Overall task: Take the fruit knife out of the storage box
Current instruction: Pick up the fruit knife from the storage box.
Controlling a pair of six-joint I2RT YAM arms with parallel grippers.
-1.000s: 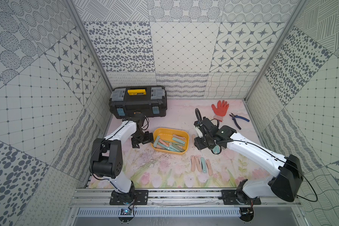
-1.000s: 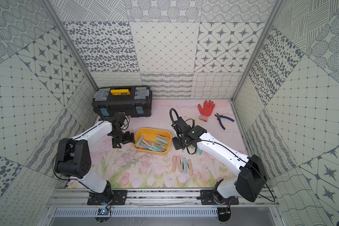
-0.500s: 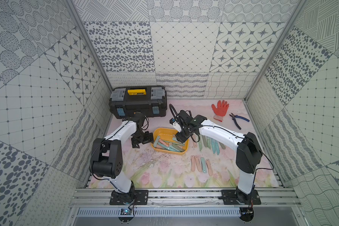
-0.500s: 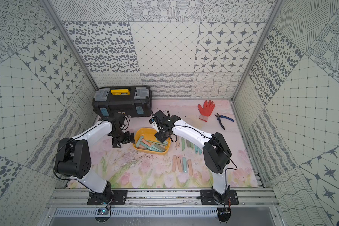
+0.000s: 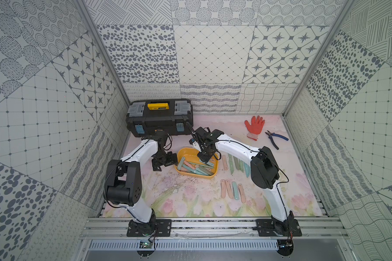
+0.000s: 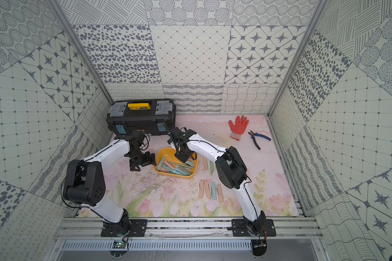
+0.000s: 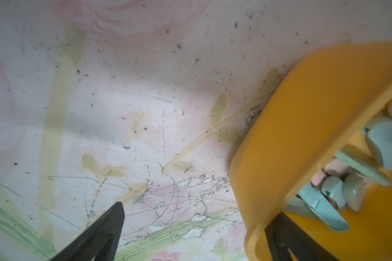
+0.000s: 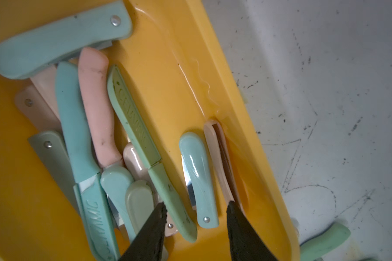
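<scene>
Two top views come first. In both, the storage box [image 5: 209, 176] lies near the middle of the mat, with a heap of fruit knives [image 5: 191, 168] in it. From the box, the black toolbox [image 5: 160, 121] stands at 11 o'clock, and the orange glove [image 5: 255, 125] and pliers [image 5: 276, 138] lie at 2 o'clock. Your left gripper [image 5: 164, 161] sits at the box's 9 o'clock edge, and your right gripper [image 5: 205, 158] hangs over its 1 o'clock corner. Loose knives lie in a row at 3 o'clock [image 5: 224, 161] and another at 5 o'clock [image 5: 235, 191].

Left wrist view: your fingers [image 7: 100, 232] stand wide apart and hold nothing. One is over the mat, and the other shows past the box's rim, on the inside.

Right wrist view: your fingers [image 8: 149, 232] are about half spread. The tips stand either side of a pale blue folding knife [image 8: 198, 178] that lies in the box near its wall, and they are not clamped on it.
</scene>
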